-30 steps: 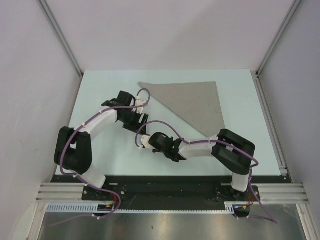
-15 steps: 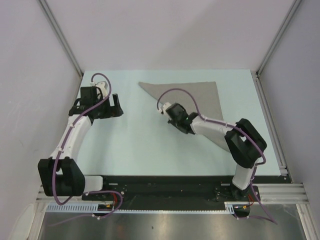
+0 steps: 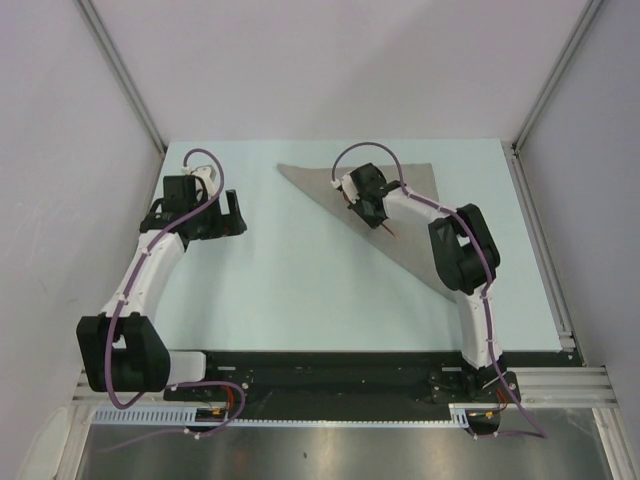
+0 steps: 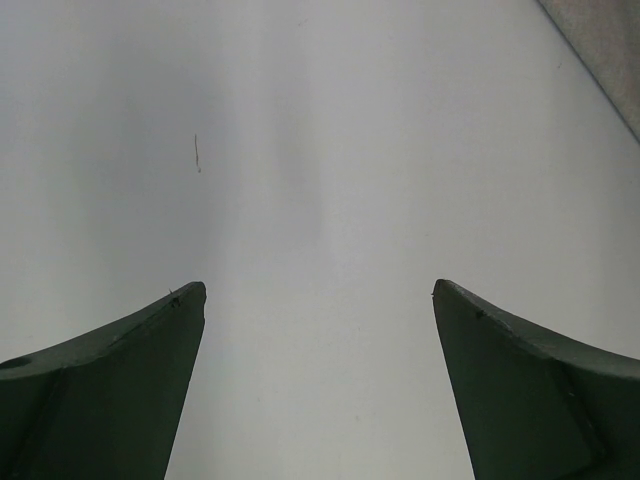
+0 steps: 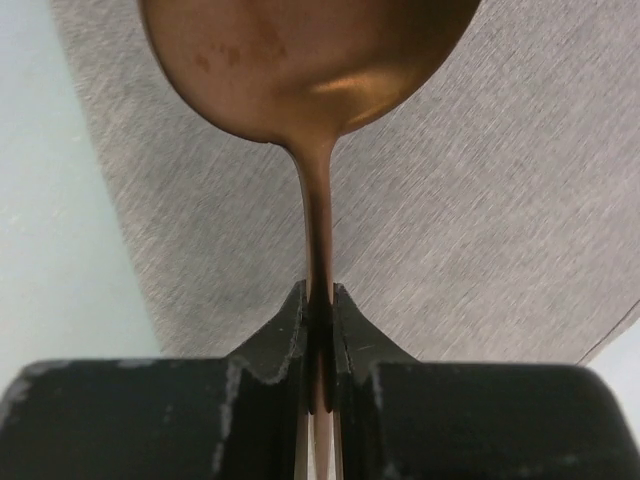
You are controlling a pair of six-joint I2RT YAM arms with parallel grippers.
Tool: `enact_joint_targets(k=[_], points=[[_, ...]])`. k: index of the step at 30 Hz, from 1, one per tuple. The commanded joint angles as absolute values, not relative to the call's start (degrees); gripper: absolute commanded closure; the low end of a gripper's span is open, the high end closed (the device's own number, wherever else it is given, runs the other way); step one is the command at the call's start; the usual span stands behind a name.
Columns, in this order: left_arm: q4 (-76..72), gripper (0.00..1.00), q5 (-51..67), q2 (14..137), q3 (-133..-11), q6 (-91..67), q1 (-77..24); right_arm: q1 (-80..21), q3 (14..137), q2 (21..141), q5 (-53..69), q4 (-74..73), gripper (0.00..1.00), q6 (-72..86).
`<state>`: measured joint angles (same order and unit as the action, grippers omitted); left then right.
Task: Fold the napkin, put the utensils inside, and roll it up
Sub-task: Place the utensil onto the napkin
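The napkin (image 3: 310, 180) lies flat at the back of the table, folded into a grey-beige triangle. My right gripper (image 3: 368, 205) hovers over its left part, shut on the thin stem of the brown spoon (image 5: 300, 60). In the right wrist view the jaws (image 5: 320, 300) pinch the stem just below the bowl, with the napkin (image 5: 500, 220) underneath. The end of the spoon's handle (image 3: 389, 230) pokes out below the gripper. My left gripper (image 3: 238, 213) stands wide open over bare table to the left of the napkin, nothing between its fingers (image 4: 318, 290). A napkin corner (image 4: 610, 50) shows at the top right.
The pale green table (image 3: 300, 290) is walled by white panels at the back and both sides. A metal rail runs along the right edge (image 3: 545, 250). The arm bases sit on the black strip at the near edge.
The two grippers were together near the table's middle. The left arm has swung out left and opened. The right arm has carried the spoon back over the napkin.
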<state>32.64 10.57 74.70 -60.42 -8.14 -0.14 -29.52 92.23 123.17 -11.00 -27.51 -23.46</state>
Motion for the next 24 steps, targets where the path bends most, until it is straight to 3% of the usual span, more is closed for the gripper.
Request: enact_joint_targets(k=[1, 12, 19, 24], points=[[31.6, 0.0, 10.4, 74.4, -60.4, -9.1, -0.4, -27.7, 97.7, 126.3, -6.8, -33.4, 1.0, -27.4], [31.9, 0.0, 11.1, 75.0, -60.5, -9.0, -0.4, -27.2, 99.8, 129.7, -6.7, -39.5, 0.95, -27.0], [31.8, 0.0, 11.5, 74.7, -60.5, -9.0, -0.4, -27.2, 99.7, 129.3, -8.9, -40.3, 0.74, -26.3], [31.9, 0.0, 11.6, 74.6, -60.6, -9.1, -0.4, -27.2, 99.8, 128.8, -9.5, -40.2, 0.69, -26.2]])
